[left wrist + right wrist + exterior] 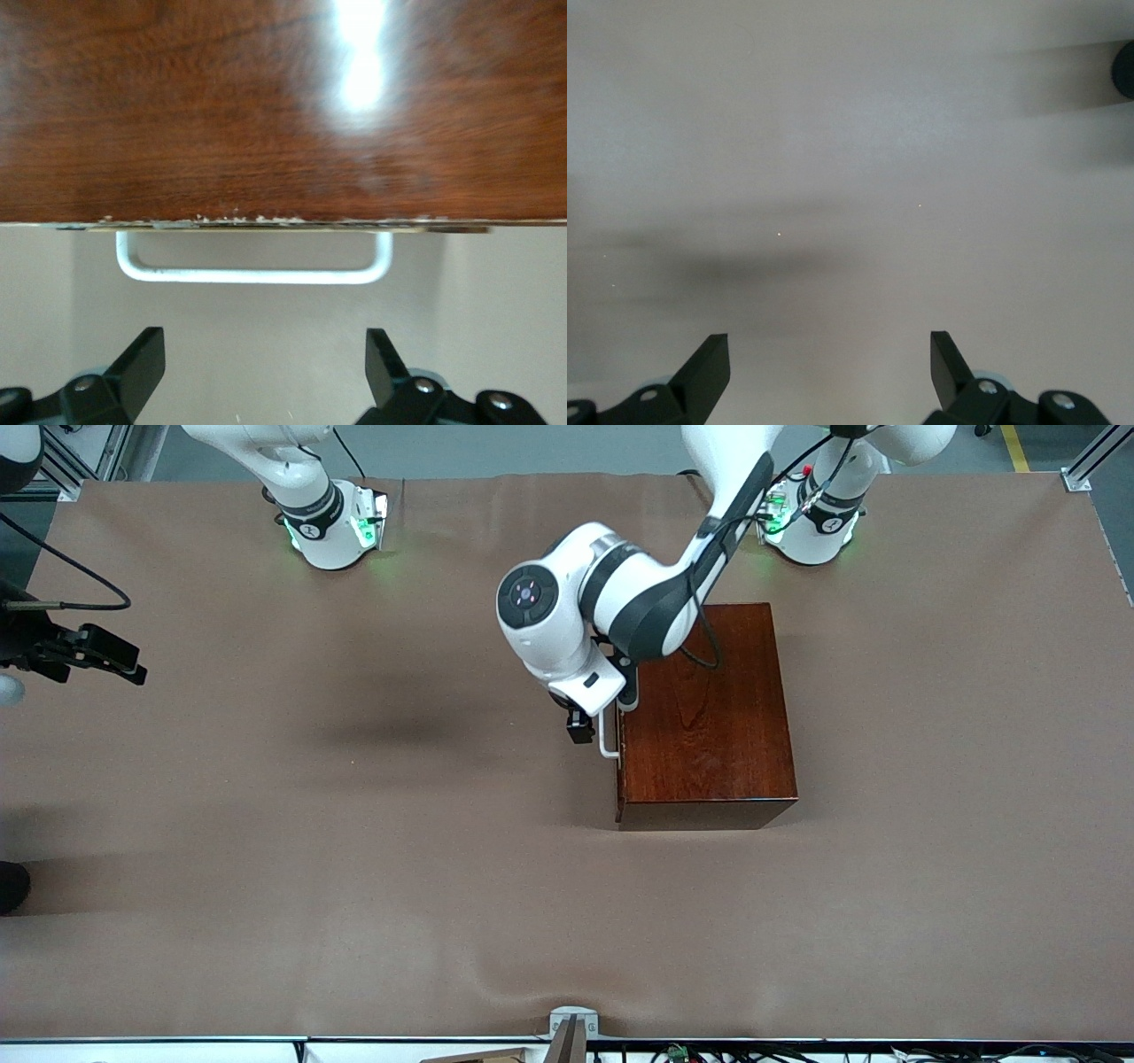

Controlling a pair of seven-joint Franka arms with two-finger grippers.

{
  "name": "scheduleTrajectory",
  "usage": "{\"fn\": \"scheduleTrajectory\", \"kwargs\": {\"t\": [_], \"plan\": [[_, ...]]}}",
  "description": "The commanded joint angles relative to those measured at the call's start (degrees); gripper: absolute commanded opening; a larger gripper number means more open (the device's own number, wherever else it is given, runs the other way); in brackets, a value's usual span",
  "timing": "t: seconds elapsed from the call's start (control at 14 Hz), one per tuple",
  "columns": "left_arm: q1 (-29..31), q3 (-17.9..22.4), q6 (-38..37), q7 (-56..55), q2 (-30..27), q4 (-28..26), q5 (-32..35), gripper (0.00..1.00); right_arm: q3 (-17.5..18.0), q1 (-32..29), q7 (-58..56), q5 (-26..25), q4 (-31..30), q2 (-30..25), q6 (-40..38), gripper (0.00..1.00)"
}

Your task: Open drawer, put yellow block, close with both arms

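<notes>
We have the left gripper (266, 372) just in front of the wooden box (704, 717), its fingers spread wide and above the white handle (254, 267) but not yet around it. The drawer (266, 223) looks fully shut, its front flush with the box.

To do this step well, we would turn the gripper and lower it until the handle's bar sits squarely between the fingers, midway along its length, then close and pull straight out from the box, so the drawer does not bind and the box does not slide on the brown tablecloth (354, 868).

The right gripper (830, 372) waits over bare cloth at the right arm's end of the table, well apart from the box, fingers apart and empty.

We cannot find the yellow block in any view. The left arm's wrist covers the part of the box's top nearest the handle, and the front view cuts off most of the right arm.
</notes>
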Motion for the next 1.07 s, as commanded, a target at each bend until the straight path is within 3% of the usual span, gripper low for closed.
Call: {"fn": "scheduleTrajectory", "kwargs": {"t": [0.0,0.36,0.64,1.0], "plan": [[3.34,-0.01,-0.28,1.83,-5.50,-1.46,1.10,1.00,0.40,-0.34,0.82,0.66,-0.85,-0.99,-0.31,1.00],[11.96,0.25,-0.36,15.78,-8.49,-1.90,-4.87,1.00,0.40,-0.43,0.82,0.75,-0.85,-0.99,-0.31,1.00],[18.73,0.08,-0.89,29.41,-9.81,-3.04,-5.67,1.00,0.40,-0.43,0.91,0.75,-0.94,-0.99,-0.31,1.00],[26.81,0.16,1.20,52.87,-9.64,-3.04,-9.28,1.00,0.40,-0.43,0.91,0.75,-0.94,-0.99,-0.31,1.00]]}}
